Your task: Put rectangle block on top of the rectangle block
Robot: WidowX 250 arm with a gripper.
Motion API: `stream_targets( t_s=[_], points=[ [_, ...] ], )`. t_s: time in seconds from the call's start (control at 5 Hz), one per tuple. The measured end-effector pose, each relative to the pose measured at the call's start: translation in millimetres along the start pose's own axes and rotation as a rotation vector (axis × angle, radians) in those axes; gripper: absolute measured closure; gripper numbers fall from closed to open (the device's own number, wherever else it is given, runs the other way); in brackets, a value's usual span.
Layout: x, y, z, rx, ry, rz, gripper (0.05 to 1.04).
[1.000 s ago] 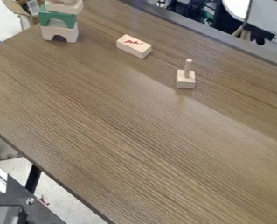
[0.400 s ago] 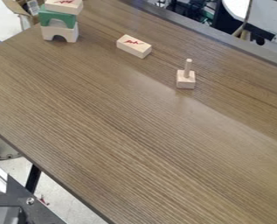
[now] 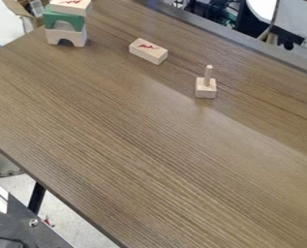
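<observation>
Wood-grained bench (image 3: 116, 135) supports one rectangle block (image 3: 147, 51), flat at twelve o'clock, probably for steadiness; another block (image 3: 70, 7) tops the green arch (image 3: 53, 20) and pale arch (image 3: 79, 38) at eleven. Tool wide or narrow? Cannot tell.

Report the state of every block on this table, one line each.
Upper rectangle block: flat atop the green arch block, red mark up.
Green arch block: opening down, on the plain arch block.
Plain arch block: opening down, on the table.
Lower rectangle block: flat on the table, red mark up.
Peg block: base on the table, peg up.
</observation>
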State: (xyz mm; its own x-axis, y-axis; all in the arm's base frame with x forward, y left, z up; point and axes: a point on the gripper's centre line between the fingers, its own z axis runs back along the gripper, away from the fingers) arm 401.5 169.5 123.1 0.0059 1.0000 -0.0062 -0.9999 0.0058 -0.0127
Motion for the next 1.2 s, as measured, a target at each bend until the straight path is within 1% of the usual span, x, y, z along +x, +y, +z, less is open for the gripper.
stream_targets(
  t_s=[0.2, 0.4, 0.6, 0.8, 1.0, 1.2],
  points=[
    [-15, -8, -4, -0.002, -0.036, -0.031, 0.529],
    [-22, -16, -12, 0.013, -0.05, -0.01, 0.528],
    [-24, -25, -27, 0.059, -0.028, 0.061, 0.529],
    [-26, -30, -37, 0.081, 0.005, 0.114, 0.529],
    [-26, -27, -45, 0.094, 0.007, 0.13, 0.529],
    [-30, -16, -70, 0.152, 0.022, 0.132, 0.529]
  ],
)
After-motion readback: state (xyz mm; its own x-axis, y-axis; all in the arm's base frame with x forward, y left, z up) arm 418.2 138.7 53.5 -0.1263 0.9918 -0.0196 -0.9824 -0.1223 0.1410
